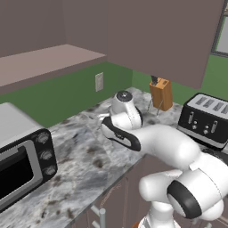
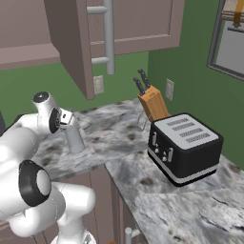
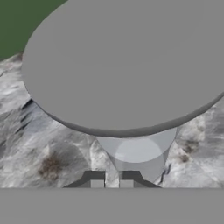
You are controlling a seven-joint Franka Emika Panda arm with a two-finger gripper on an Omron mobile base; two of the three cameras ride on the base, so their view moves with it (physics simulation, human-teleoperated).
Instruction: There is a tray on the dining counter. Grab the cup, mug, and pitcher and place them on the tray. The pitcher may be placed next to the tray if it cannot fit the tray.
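Filling my hand view, the tall pale grey translucent pitcher (image 3: 127,70) stands upright on the marbled counter (image 2: 119,128), its long axis vertical. My tool (image 3: 111,179) is pinching its wall, fingers pressed nearly together, left of the black toaster (image 2: 185,147).

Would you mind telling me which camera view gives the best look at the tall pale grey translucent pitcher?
The right base view: the tall, pale grey translucent pitcher stands upright on the marbled counter, its side visible below the arm. The hand view looks down on its wide top rim, above the shut pincer. In the left base view the arm hides it.
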